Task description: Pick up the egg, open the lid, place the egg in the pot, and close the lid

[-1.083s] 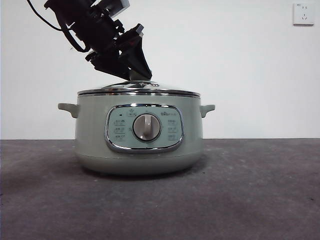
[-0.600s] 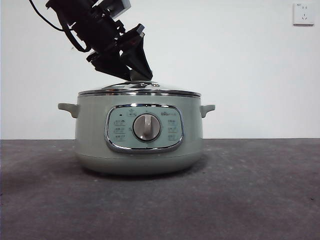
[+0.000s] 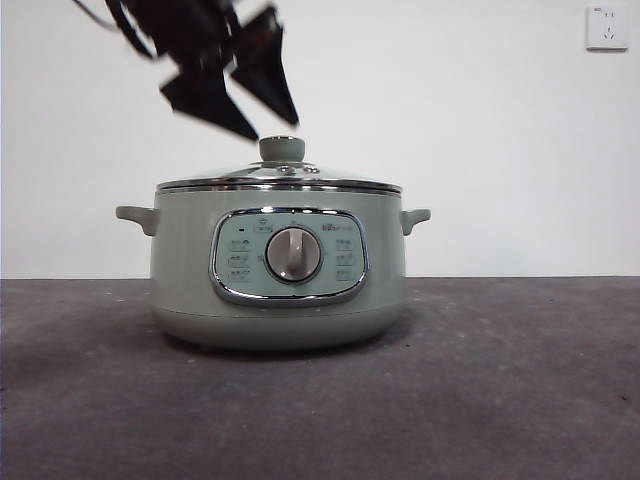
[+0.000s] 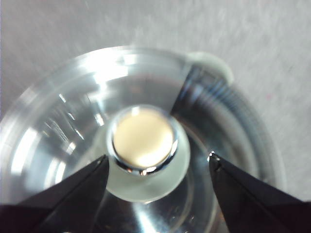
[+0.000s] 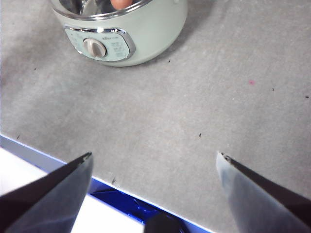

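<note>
The pale green pot (image 3: 278, 262) stands mid-table with the glass lid (image 3: 278, 178) resting on its rim. My left gripper (image 3: 276, 130) hangs open just above and slightly left of the lid's green knob (image 3: 281, 149), touching nothing. In the left wrist view the knob (image 4: 143, 145) lies between the spread jaws of that gripper (image 4: 158, 162). My right gripper (image 5: 154, 155) is open and empty near the table's front edge, well away from the pot (image 5: 141, 34). A reddish-brown patch, the egg (image 5: 121, 4), shows inside the pot's rim under the lid (image 5: 90, 7).
A blue strip (image 5: 121, 194) marks the table edge below the right gripper. A white wall socket (image 3: 607, 27) sits high on the back wall. The pot's side handles (image 3: 414, 218) stick out on both sides.
The left gripper opened, let go of the lid's knob and rose up and to the left. The lid stays seated on the pot.
</note>
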`<action>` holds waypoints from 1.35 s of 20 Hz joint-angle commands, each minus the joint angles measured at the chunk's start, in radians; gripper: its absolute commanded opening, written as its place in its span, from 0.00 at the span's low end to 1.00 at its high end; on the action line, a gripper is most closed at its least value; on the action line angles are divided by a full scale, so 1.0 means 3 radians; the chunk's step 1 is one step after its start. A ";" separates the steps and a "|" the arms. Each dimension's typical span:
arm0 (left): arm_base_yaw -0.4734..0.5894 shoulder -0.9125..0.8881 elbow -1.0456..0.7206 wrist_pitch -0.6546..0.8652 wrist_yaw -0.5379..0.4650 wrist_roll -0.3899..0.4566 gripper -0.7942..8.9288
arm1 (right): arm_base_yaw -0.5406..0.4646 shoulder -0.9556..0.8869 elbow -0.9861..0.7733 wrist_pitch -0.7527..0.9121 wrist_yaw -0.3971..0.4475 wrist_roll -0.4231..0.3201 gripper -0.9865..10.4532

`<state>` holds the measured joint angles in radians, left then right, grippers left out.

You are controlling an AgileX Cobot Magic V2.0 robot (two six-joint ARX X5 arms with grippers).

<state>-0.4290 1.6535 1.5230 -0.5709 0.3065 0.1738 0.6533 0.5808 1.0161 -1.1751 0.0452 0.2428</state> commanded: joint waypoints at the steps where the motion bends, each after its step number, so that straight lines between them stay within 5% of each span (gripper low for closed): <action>1: 0.0033 -0.0258 0.0189 -0.0292 0.0024 -0.0057 0.44 | 0.0004 -0.0010 -0.0025 0.0081 0.0001 -0.0036 0.46; 12: 0.0039 -0.1453 0.0437 -0.2164 0.0027 -0.0056 0.44 | 0.0004 -0.0008 -0.0025 0.0252 -0.0011 -0.0037 0.47; 22: 0.0037 -0.1591 0.0437 -0.2407 0.0028 -0.0057 0.43 | 0.0004 -0.0008 -0.0025 0.0252 -0.0011 -0.0036 0.46; 23: 0.0037 -0.1591 0.0437 -0.2407 0.0027 -0.0057 0.40 | 0.0004 -0.0008 -0.0025 0.0252 -0.0011 -0.0036 0.38; 25: 0.0037 -0.1591 0.0437 -0.2408 0.0027 -0.0056 0.13 | 0.0004 -0.0008 -0.0025 0.0252 -0.0011 -0.0036 0.12; 27: 0.0037 -0.1591 0.0437 -0.2407 0.0027 -0.0055 0.08 | 0.0004 -0.0008 -0.0025 0.0252 -0.0011 -0.0036 0.08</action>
<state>-0.4183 1.1763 1.6562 -1.2934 0.3096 0.1635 0.6533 0.5808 1.0161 -1.1069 0.0444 0.2386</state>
